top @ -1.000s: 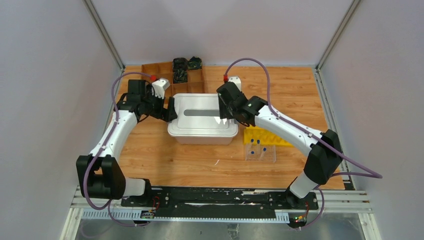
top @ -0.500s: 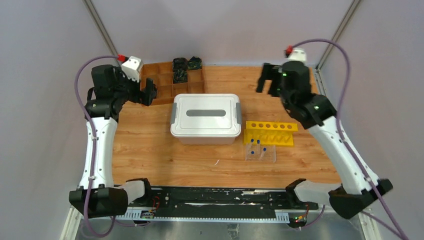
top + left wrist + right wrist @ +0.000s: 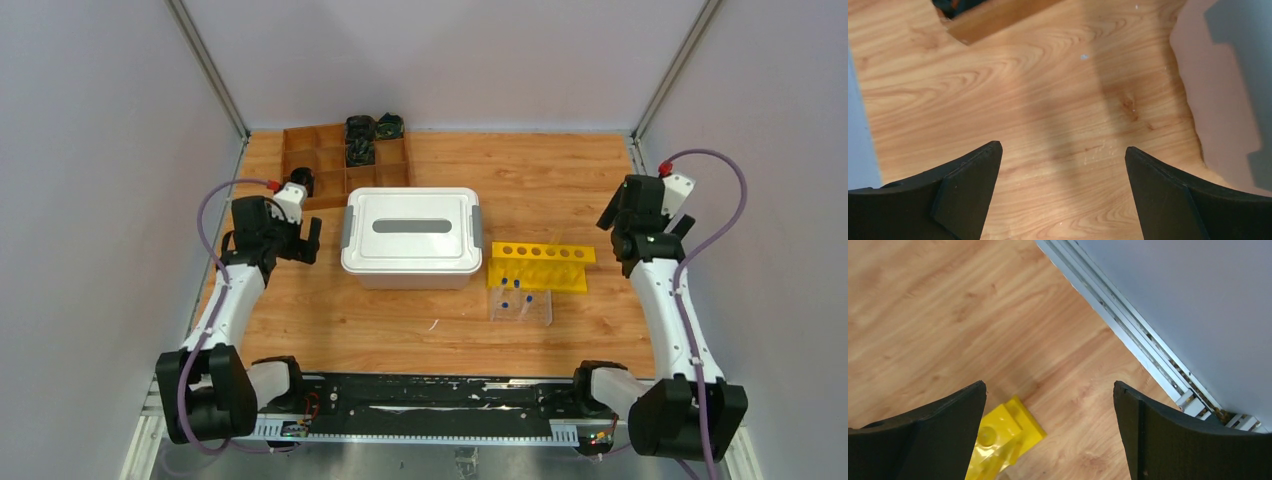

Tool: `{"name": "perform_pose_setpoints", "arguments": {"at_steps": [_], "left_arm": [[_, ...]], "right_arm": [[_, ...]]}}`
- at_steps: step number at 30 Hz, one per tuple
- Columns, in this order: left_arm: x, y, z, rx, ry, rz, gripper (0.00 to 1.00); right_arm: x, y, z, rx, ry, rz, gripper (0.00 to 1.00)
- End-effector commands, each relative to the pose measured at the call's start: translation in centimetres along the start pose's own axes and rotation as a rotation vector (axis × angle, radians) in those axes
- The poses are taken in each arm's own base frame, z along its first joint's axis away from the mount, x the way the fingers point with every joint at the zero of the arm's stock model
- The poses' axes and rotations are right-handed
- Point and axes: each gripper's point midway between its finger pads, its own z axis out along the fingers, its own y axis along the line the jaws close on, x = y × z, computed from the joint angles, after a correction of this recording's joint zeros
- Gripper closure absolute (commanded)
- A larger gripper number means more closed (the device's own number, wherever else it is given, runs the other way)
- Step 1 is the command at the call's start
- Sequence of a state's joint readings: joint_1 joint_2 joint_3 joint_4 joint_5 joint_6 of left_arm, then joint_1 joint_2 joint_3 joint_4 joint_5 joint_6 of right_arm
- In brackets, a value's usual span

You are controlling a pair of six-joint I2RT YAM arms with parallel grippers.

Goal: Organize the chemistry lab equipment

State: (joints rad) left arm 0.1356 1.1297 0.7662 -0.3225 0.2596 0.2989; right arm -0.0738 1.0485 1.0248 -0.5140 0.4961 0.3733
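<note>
Left gripper [image 3: 1062, 148]: fingers spread wide, nothing between them, over bare wooden table [image 3: 560, 170]. A corner of the brown compartment box [image 3: 993, 17] lies ahead and the wall of the pink bin with white lid [image 3: 1218, 90] is to its right. Right gripper [image 3: 1049, 385]: also spread and empty, near the table's right metal edge rail [image 3: 1128, 325]. One end of the yellow holed plastic tube rack [image 3: 1000, 437] shows by its left finger. From above, the rack lies with its long axis left-right and its holes up, close beside the bin. The clear rectangular tray [image 3: 521, 305] sits just on the rack's near side and holds blue-capped clear tubes [image 3: 505, 282]. There is open wood on the far right. Dark items fill the box's far right compartments.
</note>
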Motion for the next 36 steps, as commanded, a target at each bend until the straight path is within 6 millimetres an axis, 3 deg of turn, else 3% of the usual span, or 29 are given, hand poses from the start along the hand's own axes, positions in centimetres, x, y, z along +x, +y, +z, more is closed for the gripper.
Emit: {"name": "perform_pose_setpoints", "arguments": {"at_steps": [1,4,10,16,19,26,29,32,34,36], "left_arm": [[-1.4,-0.3,1.9,0.003,-0.204,-0.004,0.0],[-1.4,-1.7,3.2,0.068,-0.287,-0.023,0.0],[-0.6,-1.9,5.6,0.077,-0.354,-0.076,0.0],[-1.2,-1.9,5.1,0.046,-0.494,-0.094,0.0],[-1.5,-2.2,4.3,0.036,-0.595,-0.085,0.0],[-1.0,-1.8,3.2,-0.03,-0.631,-0.089,0.0],[0.1,-1.3,3.9,-0.106,-0.583,-0.092,0.0],[-0.3,-1.8,4.7,-0.1,-0.59,-0.086,0.0],[0.1,-1.8,5.0,-0.102,-0.536,-0.065,0.0],[-0.3,-1.9,4.7,-0.1,-0.586,-0.079,0.0]], "right_arm": [[1.9,-1.5,3.7,0.108,-0.055,-0.029,0.0],[4.2,-1.3,5.2,0.102,-0.052,-0.043,0.0],[8.0,-1.5,7.0,0.063,-0.12,-0.06,0.01],[9.2,1.5,6.9,-0.163,-0.245,-0.041,0.03],[10.1,2.4,7.4,-0.208,-0.249,-0.076,0.02],[11.3,4.9,7.2,-0.292,-0.335,-0.187,0.0],[11.9,6.1,6.6,-0.338,-0.381,-0.206,0.0],[12.7,7.4,6.3,-0.435,-0.443,-0.277,0.0],[12.6,7.1,6.6,-0.405,-0.472,-0.259,0.0],[12.8,6.4,7.6,-0.342,-0.393,-0.237,0.0]]}}
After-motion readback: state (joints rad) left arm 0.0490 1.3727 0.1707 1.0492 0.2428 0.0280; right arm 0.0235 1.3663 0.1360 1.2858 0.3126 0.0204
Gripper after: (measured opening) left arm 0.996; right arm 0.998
